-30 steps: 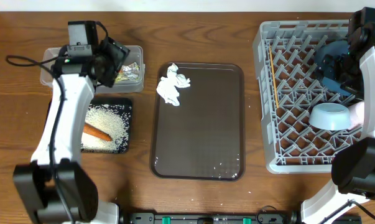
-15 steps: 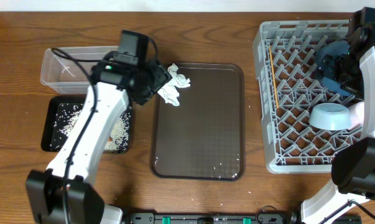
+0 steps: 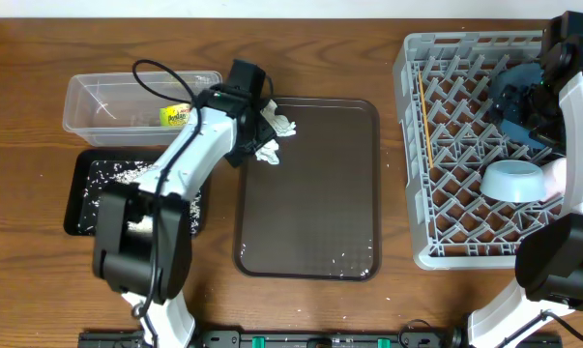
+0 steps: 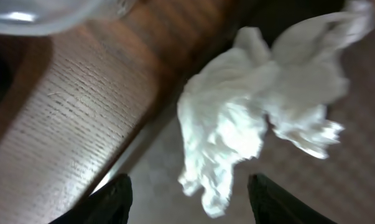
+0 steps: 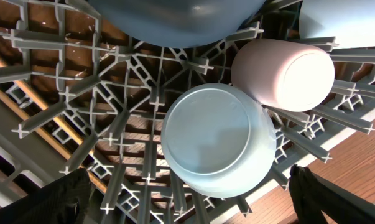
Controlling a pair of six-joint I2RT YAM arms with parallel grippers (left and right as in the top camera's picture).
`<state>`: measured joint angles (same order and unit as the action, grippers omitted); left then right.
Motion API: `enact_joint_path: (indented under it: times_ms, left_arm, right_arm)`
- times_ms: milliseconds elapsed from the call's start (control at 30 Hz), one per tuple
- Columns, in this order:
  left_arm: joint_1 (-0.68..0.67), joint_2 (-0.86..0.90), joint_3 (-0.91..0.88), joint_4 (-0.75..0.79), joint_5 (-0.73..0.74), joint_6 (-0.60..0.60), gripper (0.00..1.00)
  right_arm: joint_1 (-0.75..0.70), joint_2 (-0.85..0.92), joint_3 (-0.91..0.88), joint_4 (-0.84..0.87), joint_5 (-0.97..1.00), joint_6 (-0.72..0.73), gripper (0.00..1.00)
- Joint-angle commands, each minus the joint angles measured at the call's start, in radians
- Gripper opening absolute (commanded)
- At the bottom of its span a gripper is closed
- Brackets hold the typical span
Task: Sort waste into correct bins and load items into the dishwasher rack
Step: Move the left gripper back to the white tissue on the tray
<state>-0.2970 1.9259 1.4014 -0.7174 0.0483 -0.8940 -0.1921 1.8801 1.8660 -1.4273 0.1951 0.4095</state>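
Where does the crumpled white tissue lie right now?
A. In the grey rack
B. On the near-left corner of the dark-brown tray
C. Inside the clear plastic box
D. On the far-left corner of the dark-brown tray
D: the crumpled white tissue rests on the far-left corner of the dark-brown tray, under the left pincer.

Even, bright overhead light; left wrist view motion-blurred, crumpled tissue (image 4: 262, 118) washed out by glare.

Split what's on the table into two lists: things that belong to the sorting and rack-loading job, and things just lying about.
Job: crumpled white tissue, yellow-green wrapper in clear box, rice in black tray, rack, light-blue bowl, cup, chopsticks, dark-blue dish, brown serving tray.
Lying about: nothing.
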Motion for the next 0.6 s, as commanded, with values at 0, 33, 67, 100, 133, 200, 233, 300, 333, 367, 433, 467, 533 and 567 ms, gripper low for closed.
enact_joint_path:
  times_ms: [0,33,67,100,133,200,233,300,333,367,433,467,533,567]
  left_arm:
    - [-0.002,0.040,-0.008,0.000,-0.022,-0.008,0.62]
    - [-0.003,0.051,-0.008,0.000,-0.021,-0.008,0.61]
    - [-0.005,0.060,-0.008,0.000,-0.019,-0.008,0.59]
    - [-0.006,0.066,-0.008,0.001,-0.019,-0.008,0.58]
    - [-0.008,0.073,-0.008,0.001,-0.018,-0.008,0.57]
    - [-0.016,0.081,-0.008,0.001,-0.018,-0.008,0.57]
    - [-0.020,0.082,-0.008,0.001,-0.018,-0.008,0.57]
    - [-0.030,0.084,-0.008,0.006,-0.019,-0.008,0.57]
    - [-0.035,0.084,-0.008,0.011,-0.019,-0.008,0.57]
    - [-0.041,0.084,-0.008,0.018,-0.019,-0.008,0.56]
    - [-0.050,0.084,-0.008,0.027,-0.019,-0.009,0.51]
    - [-0.056,0.084,-0.008,0.031,-0.019,-0.009,0.49]
    - [-0.067,0.084,-0.008,0.035,-0.019,-0.009,0.49]
    - [-0.070,0.084,-0.008,0.036,-0.019,-0.009,0.49]
  right_arm:
    - [-0.004,-0.023,0.002,-0.001,0.010,-0.006,0.99]
    - [-0.004,-0.023,0.002,-0.001,0.010,-0.006,0.99]
    - [-0.004,-0.023,0.002,-0.001,0.010,-0.006,0.99]
    - [-0.004,-0.023,0.002,-0.001,0.010,-0.006,0.99]
    - [-0.004,-0.023,0.002,-0.001,0.010,-0.006,0.99]
    - [-0.004,-0.023,0.002,-0.001,0.010,-0.006,0.99]
    - [-0.004,-0.023,0.002,-0.001,0.011,-0.006,0.99]
    - [-0.004,-0.023,0.002,-0.001,0.010,-0.006,0.99]
    - [-0.004,-0.023,0.002,-0.001,0.011,-0.006,0.99]
    - [-0.004,-0.023,0.002,-0.001,0.010,-0.006,0.99]
    - [-0.004,-0.023,0.002,-0.001,0.011,-0.006,0.99]
    - [-0.004,-0.023,0.002,-0.001,0.010,-0.006,0.99]
    - [-0.004,-0.023,0.002,-0.001,0.010,-0.006,0.99]
    - [-0.004,-0.023,0.002,-0.001,0.010,-0.006,0.99]
